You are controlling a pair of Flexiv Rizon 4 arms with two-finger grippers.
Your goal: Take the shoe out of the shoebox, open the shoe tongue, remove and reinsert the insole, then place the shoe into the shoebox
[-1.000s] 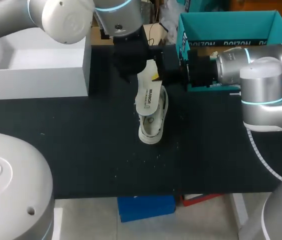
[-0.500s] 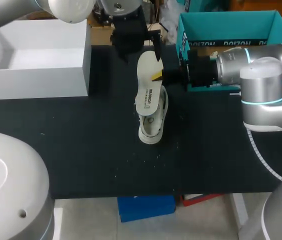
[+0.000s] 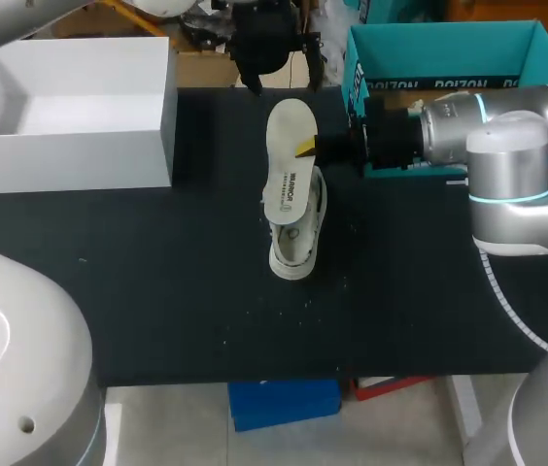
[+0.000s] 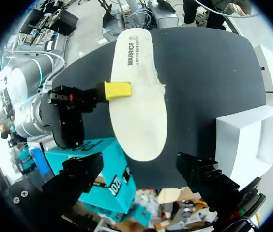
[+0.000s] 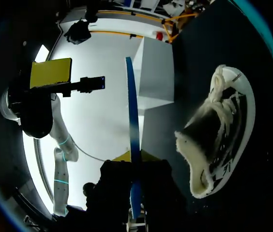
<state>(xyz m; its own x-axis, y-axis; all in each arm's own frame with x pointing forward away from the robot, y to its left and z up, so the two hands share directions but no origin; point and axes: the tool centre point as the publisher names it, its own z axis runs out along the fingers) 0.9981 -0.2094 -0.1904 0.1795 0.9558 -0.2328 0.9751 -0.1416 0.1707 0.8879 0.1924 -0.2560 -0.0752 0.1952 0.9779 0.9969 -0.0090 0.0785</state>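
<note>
A white shoe [image 3: 294,239] lies on the black table, heel toward the front edge. Over its toe part the white insole [image 3: 288,160] is held about level, clear above the shoe. My right gripper [image 3: 306,148] is shut on the insole's right edge. From the right wrist the insole [image 5: 132,125] shows edge-on between my fingers, with the shoe [image 5: 222,130] beside it. My left gripper [image 3: 274,41] hangs open at the table's far edge, apart from the insole [image 4: 139,96], which lies ahead of its spread fingers [image 4: 81,176]. The teal shoebox [image 3: 449,53] stands at the back right.
A white open box [image 3: 70,107] stands at the back left of the table. The teal shoebox's wall [image 4: 105,162] is to the right of my left gripper. Bare black mat spreads in front of the shoe and to its left.
My left gripper has drawn back from the insole toward the table's far edge. The insole, the shoe and my right arm have kept still.
</note>
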